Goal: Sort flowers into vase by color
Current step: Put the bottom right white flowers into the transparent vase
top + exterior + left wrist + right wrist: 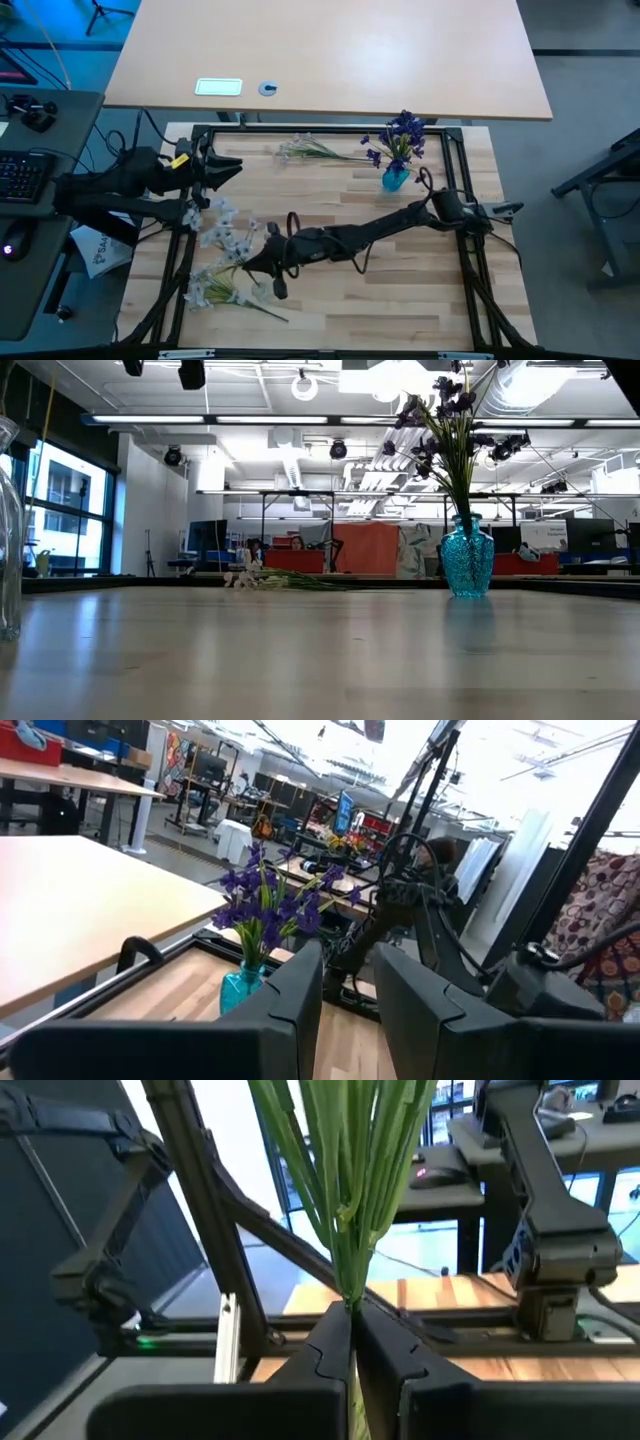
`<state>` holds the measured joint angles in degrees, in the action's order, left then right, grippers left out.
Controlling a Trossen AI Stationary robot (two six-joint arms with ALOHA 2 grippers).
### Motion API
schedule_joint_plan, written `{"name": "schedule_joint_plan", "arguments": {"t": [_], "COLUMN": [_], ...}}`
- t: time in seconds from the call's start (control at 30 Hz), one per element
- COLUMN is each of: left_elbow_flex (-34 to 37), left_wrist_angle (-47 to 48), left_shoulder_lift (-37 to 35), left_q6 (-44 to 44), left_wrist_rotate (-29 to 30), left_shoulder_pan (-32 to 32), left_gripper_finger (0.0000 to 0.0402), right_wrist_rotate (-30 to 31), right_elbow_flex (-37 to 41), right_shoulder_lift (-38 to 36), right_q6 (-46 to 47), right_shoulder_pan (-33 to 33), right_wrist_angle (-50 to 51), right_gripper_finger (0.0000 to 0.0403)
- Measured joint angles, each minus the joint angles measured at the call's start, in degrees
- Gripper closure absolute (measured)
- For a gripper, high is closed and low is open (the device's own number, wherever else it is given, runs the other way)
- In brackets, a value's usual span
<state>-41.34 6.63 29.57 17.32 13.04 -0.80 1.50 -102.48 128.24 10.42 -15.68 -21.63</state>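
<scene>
A blue vase holds dark purple flowers at the table's far right; it also shows in the low view. A pale sprig lies on the table at the far side. Pale white-bluish flowers spread at the near left. My right gripper reaches across to them and is shut on a bundle of green stems. My left gripper waits open and empty at the left edge. A clear glass vase shows at the low view's left edge. My right gripper pinches several green stems together between its two fingers. The fingers come from the table's right side and lie across the stems. The stems run on past the fingertips and fan out; their blooms are outside the wrist view.
The black frame rails run around the work area. More pale blooms and a green stem lie near the table's near-left corner. Bare wood lies in the table's middle and near right.
</scene>
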Motion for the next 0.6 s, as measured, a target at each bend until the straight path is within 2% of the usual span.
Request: {"name": "schedule_joint_plan", "arguments": {"t": [0.27, 0.43, 0.6], "left_elbow_flex": [0.00, 0.00, 0.00], "left_wrist_angle": [0.04, 0.03, 0.15], "left_shoulder_lift": [0.01, 0.01, 0.01], "left_q6": [-1.57, -3.12, -3.11], "left_wrist_rotate": [-0.02, -0.01, -0.01], "left_shoulder_pan": [0.00, 0.00, 0.00], "left_gripper_finger": [0.0319, 0.0319, 0.0319], "right_wrist_rotate": [-0.08, -0.98, -3.65], "right_elbow_flex": [0.07, 0.07, 0.09], "right_shoulder_lift": [0.02, -0.09, -0.20], "right_q6": [-1.97, -8.78, -7.93], "right_shoulder_pan": [0.33, 0.33, 1.08], "right_wrist_angle": [3.04, 8.37, 9.22], "right_gripper_finger": [0.0403, 0.0403, 0.0403]}}
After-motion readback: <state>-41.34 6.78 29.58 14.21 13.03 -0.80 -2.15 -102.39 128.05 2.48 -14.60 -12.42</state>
